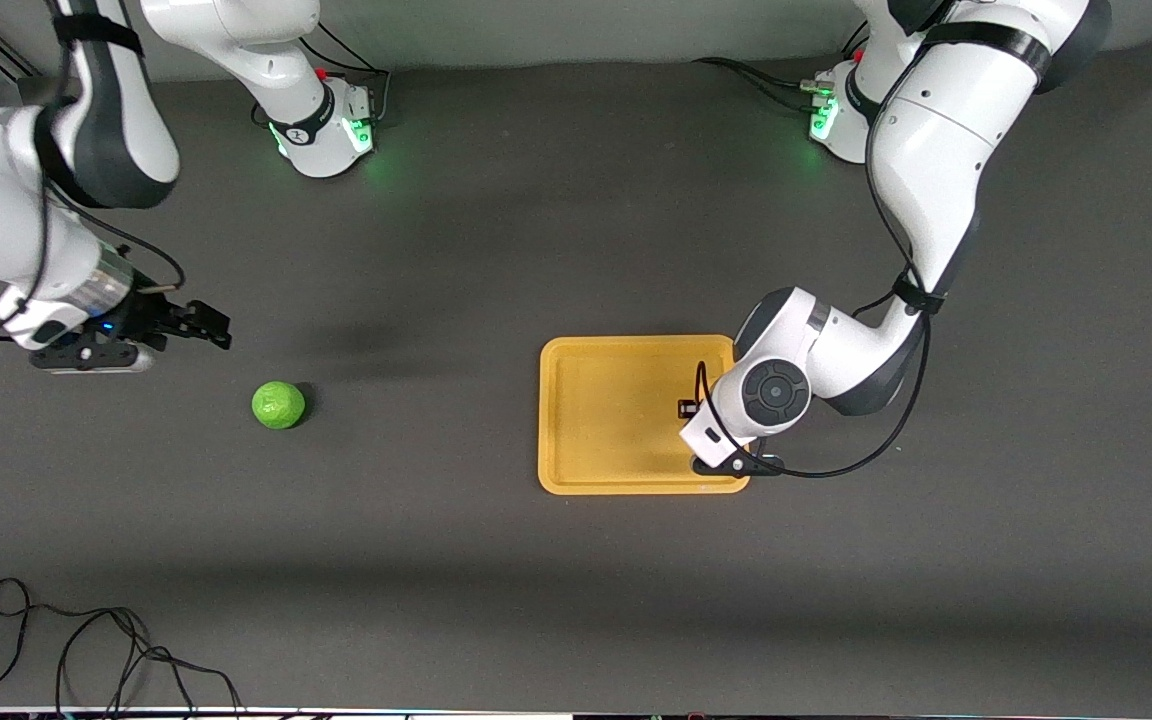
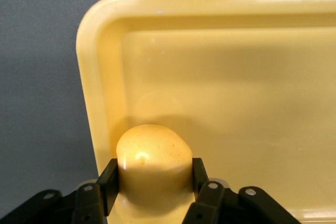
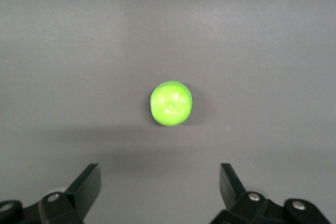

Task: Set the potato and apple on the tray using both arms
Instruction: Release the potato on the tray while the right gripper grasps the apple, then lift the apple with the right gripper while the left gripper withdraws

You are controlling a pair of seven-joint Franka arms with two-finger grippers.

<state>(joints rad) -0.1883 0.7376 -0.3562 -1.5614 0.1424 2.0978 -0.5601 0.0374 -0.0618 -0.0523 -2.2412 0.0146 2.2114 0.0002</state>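
Observation:
The yellow-orange tray (image 1: 616, 415) lies flat on the dark table. My left gripper (image 2: 153, 181) is shut on the lumpy yellow potato (image 2: 153, 153) and holds it low over the tray (image 2: 236, 77), near one corner by the rim. In the front view the left arm's wrist (image 1: 771, 392) covers the potato. The green apple (image 1: 278, 405) lies on the table toward the right arm's end. My right gripper (image 1: 198, 325) is open and empty above the table beside the apple. In the right wrist view the apple (image 3: 171, 103) lies ahead of the open gripper (image 3: 160, 182).
A loose black cable (image 1: 86, 650) lies on the table near the front camera at the right arm's end. The two green-lit arm bases (image 1: 326, 135) (image 1: 836, 110) stand along the table's edge farthest from the front camera.

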